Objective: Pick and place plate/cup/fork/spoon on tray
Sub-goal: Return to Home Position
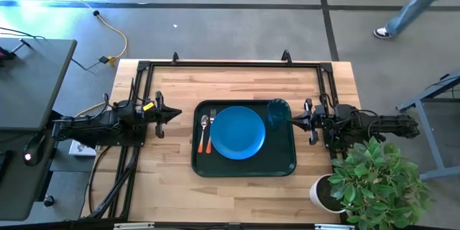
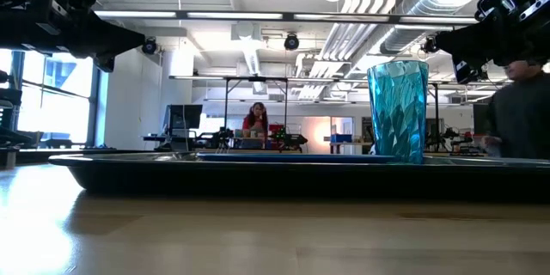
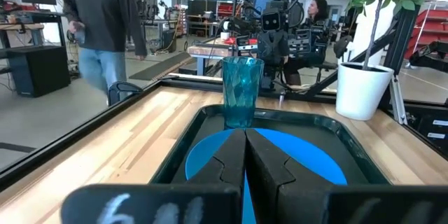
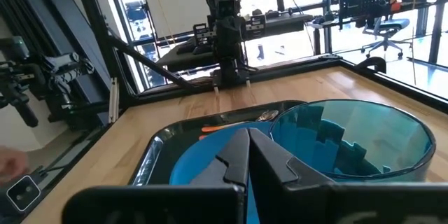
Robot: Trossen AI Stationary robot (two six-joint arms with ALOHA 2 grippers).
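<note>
Currently the tray sits mid-table on the wooden table, holding all four items. The plate lies flat at the tray's centre. The cup stands upright in the tray's far corner on the right-arm side, just beside the plate's edge; the low view shows it upright on the tray. The fork and spoon lie side by side along the tray's left-arm side, next to the plate, silver ends pointing toward the far edge, the spoon nearer the rim.

Left gripper: raised off the table, just outside the tray's left edge, pointing at the tray. Fingers pressed together, nothing between them, touching nothing.

Right gripper: raised, at the tray's right edge, close to the cup but not gripping it. Fingers pressed together, holding nothing; the cup shows just beside them in the right wrist view.

Also noted: a potted plant on the table's near right corner; a person walking beyond the table.
</note>
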